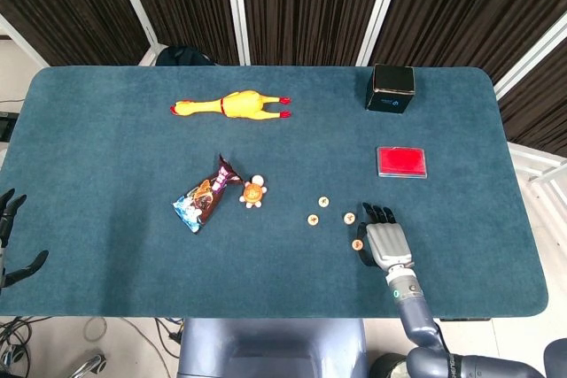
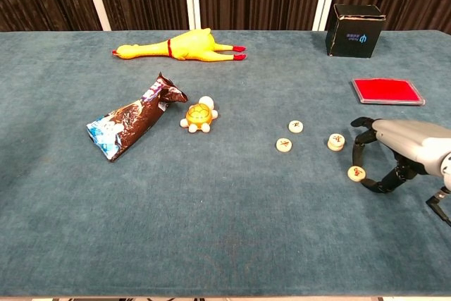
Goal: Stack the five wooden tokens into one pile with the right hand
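The right hand, fingers apart and empty, arches over the near token just inside its fingertips, seemingly poised to pinch it.

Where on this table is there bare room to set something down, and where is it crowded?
Free: the near-left felt in front of the snack bag, and the stretch between the rubber chicken and the black box. Crowded: the right hand beside the wooden tokens, with the red pad just behind.
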Controlling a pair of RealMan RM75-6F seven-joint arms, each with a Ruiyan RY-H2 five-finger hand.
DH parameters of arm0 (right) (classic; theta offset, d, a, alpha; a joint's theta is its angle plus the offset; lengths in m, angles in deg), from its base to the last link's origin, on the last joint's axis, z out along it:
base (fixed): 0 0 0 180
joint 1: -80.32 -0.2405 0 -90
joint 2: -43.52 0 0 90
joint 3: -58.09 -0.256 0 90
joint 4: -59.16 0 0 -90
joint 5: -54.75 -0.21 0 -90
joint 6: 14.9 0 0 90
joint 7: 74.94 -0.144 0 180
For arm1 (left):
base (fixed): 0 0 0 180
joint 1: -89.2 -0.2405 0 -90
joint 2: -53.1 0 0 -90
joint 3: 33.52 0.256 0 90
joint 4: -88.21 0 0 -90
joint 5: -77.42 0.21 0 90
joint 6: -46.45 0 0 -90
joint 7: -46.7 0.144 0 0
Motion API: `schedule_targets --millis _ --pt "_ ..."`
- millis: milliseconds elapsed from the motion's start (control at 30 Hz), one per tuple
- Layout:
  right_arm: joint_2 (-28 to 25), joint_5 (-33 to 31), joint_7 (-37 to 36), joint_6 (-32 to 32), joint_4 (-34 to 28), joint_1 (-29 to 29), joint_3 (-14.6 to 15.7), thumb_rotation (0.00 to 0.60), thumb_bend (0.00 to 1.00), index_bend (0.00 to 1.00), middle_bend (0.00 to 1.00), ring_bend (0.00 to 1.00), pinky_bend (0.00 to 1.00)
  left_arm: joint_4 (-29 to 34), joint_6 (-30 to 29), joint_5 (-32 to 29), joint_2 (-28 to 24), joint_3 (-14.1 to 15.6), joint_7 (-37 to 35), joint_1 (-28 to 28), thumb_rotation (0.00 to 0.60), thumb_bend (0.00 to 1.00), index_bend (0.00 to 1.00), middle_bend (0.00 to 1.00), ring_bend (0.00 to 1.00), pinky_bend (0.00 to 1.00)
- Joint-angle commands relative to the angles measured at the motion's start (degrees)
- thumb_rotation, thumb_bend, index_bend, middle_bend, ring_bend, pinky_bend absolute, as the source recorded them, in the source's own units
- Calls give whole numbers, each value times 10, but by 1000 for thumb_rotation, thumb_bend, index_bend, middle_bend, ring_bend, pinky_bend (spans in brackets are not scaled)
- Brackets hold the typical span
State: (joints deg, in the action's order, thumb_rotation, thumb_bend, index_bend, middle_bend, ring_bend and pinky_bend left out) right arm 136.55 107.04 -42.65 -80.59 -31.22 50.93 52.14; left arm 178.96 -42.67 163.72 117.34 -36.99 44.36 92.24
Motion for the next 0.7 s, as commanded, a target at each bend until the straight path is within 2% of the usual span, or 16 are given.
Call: schedule_targets --millis 33,433,700 --pt "0 -2 1 1 -1 0 -1 600 422 514 42 28 0 0 0 0 0 0 0 0 600 206 110 0 0 5" --pt "-5 -6 5 3 -13 -3 -7 600 428 533 42 28 0 1 0 0 -1 0 -1 0 600 206 110 0 0 5" --pt "-26 -15 9 3 -41 -10 -22 600 428 534 42 28 0 1 1 -1 -1 0 -1 0 600 206 110 0 0 6"
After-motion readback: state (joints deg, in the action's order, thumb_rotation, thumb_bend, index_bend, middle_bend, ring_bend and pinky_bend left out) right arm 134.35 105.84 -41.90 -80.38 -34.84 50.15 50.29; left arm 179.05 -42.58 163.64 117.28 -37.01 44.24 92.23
